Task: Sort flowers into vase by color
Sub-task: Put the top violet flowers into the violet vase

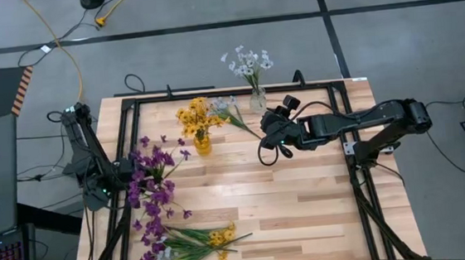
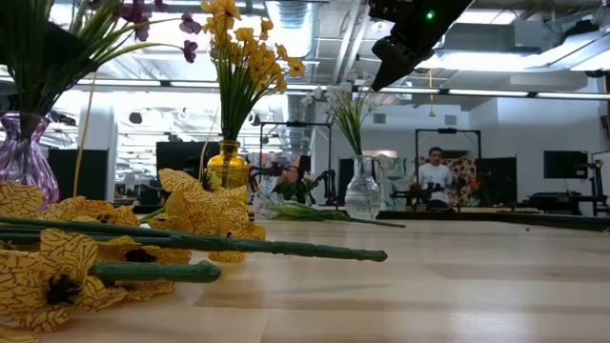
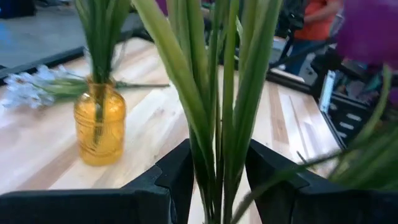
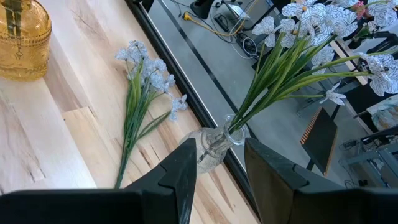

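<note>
3 vases on the table point(image 1: 305, 207), 1 for each color. Yellow flowers point(image 1: 195, 114) up in the amber vase point(image 1: 203, 142) near the middle of the far edge, so like stays with like. White flowers point(image 1: 246, 62) up in the clear vase point(image 1: 257, 101) right at the far edge. Purple flowers point(image 1: 155, 182) by the left edge, green stems squeezed between the 2 fingers of the left gripper point(image 3: 217, 177), most likely to keep the bunch standing in the purple vase point(image 2: 24, 157). Right gripper point(image 1: 281, 128) up in the air past the middle of the table, close to the clear vase, jaws partly apart and holding nothing, aimed at that vase, with the pale blue spray point(image 4: 144, 93) lying flat just beside it, maybe the next pick. More loose flowers point(image 1: 193, 243) in a mixed pile at the near edge toward the left corner, not sorted yet, so plenty left to do.
</note>
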Motion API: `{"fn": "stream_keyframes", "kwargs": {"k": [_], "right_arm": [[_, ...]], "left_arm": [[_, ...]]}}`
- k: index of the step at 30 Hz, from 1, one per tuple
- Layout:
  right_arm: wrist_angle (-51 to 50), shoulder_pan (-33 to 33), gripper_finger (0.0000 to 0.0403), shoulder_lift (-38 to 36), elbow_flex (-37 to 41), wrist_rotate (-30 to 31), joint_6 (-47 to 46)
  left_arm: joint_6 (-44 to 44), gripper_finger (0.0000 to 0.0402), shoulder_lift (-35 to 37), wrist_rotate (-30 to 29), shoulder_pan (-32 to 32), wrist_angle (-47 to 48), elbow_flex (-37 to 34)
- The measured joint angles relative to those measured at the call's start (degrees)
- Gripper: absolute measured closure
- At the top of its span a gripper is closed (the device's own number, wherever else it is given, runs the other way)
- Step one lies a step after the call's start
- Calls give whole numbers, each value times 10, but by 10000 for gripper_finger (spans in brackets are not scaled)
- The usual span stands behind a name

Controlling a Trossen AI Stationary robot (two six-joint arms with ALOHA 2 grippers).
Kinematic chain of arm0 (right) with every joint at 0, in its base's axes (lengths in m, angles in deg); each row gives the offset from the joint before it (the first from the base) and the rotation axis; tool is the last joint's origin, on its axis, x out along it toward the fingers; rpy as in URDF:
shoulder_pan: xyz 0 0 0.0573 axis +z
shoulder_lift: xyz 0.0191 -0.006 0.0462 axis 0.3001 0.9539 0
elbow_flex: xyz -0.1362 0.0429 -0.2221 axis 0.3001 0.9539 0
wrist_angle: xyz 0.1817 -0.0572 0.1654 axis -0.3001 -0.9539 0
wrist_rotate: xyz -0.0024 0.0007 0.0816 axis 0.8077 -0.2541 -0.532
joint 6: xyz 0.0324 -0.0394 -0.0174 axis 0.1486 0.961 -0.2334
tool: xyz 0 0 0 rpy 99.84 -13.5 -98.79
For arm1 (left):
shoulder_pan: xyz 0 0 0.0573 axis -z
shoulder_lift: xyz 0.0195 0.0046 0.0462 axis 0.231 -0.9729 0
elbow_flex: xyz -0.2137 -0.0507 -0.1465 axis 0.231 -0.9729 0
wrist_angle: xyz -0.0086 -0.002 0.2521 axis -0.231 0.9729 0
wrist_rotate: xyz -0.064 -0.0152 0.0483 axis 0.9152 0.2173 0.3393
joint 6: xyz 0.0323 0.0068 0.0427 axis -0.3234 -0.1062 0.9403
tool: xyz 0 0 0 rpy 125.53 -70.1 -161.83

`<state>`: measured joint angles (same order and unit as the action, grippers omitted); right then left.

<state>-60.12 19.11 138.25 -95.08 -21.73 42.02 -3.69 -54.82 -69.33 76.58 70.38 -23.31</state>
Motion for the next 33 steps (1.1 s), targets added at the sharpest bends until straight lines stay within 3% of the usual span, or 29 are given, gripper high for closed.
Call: {"fn": "stream_keyframes", "kwargs": {"k": [12, 21, 27, 33], "right_arm": [[0, 0, 241, 0, 0, 0, 0], [0, 0, 241, 0, 0, 0, 0], [0, 0, 241, 0, 0, 0, 0], [0, 0, 241, 0, 0, 0, 0]], "left_arm": [[-3, 270, 0, -5, 0, -1, 0], [17, 199, 1, 20, 0, 0, 0], [-24, 188, 1, 102, 0, 85, 52], [-92, 202, 1, 120, 0, 202, 97]]}}
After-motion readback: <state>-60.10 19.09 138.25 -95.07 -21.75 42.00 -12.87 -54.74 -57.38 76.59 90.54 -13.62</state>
